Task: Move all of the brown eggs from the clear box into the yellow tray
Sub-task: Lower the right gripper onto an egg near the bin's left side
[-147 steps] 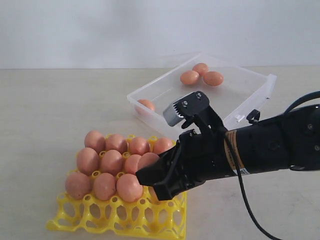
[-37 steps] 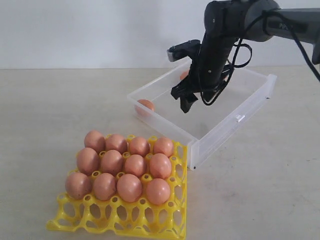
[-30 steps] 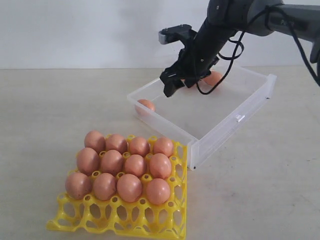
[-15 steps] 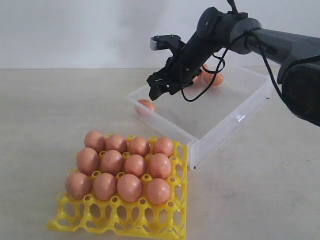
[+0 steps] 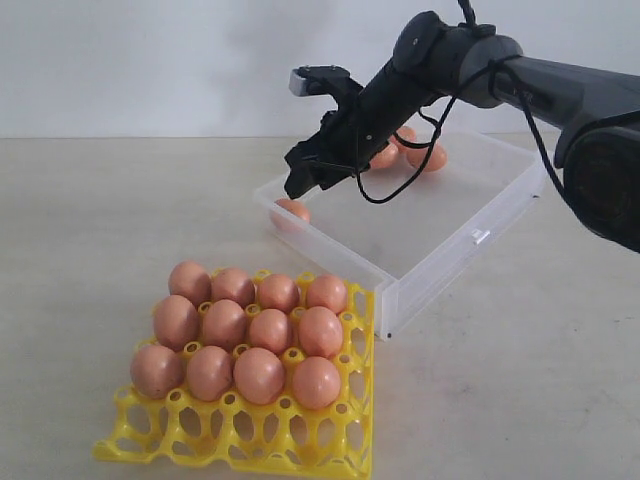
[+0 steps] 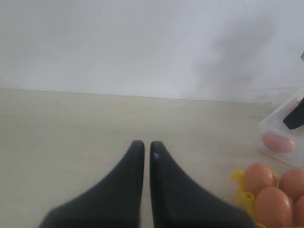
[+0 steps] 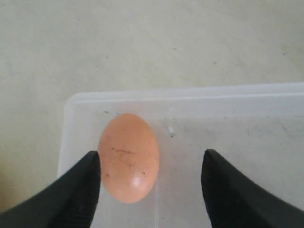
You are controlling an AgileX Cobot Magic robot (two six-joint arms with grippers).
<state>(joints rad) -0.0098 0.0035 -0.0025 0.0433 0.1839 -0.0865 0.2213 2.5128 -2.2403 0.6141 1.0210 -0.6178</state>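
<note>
The yellow tray (image 5: 240,437) at the front left holds several brown eggs (image 5: 258,374) in its back three rows. The clear box (image 5: 478,236) stands behind it. One brown egg (image 5: 293,210) lies in the box's near-left corner, and three more (image 5: 386,155) sit together at the back. My right gripper (image 5: 298,184) hangs open just above the corner egg. In the right wrist view that egg (image 7: 128,157) lies close to one finger (image 7: 78,192), well apart from the other. My left gripper (image 6: 143,145) is shut and empty over bare table, left of the tray (image 6: 239,182).
The box's low walls and its latch tab (image 5: 480,237) face the front right. The right arm and its cable (image 5: 400,180) stretch across the box's back half. A white wall stands behind the table.
Since the oldest frame the tray's middle egg row has gained one egg. Over the last second my right gripper has drifted only a little left above the corner egg.
</note>
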